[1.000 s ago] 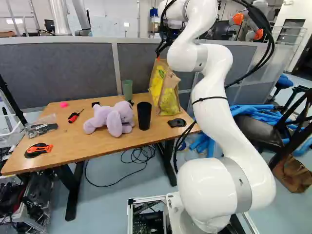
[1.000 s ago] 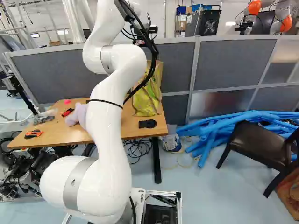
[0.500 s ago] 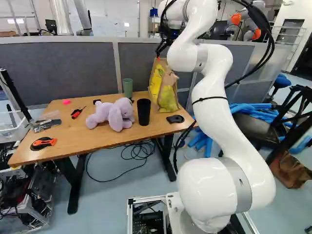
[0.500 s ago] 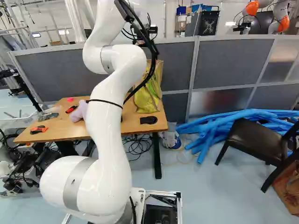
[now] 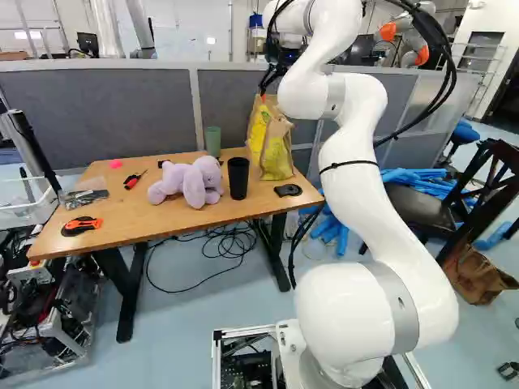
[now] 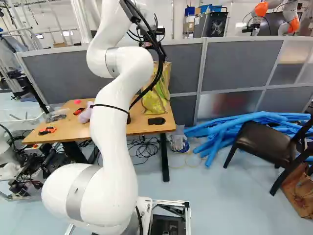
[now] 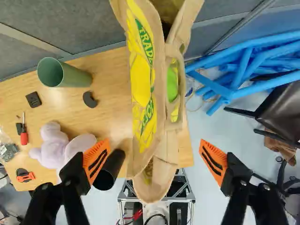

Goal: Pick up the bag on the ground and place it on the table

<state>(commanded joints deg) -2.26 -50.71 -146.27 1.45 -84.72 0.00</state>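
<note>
Fingers [image 5: 263, 98] stand spread, the paper bag [image 5: 278, 158] between and ahead of them.

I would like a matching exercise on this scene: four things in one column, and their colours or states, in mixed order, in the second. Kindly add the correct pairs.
Things:
1. Plush toy
2. Long tubes
3. Tall paper bag
4. Hand

Colours or states:
A. Brown with yellow print
B. Open
C. Lilac
D. Blue

Pairs: 1-C, 2-D, 3-A, 4-B
</note>
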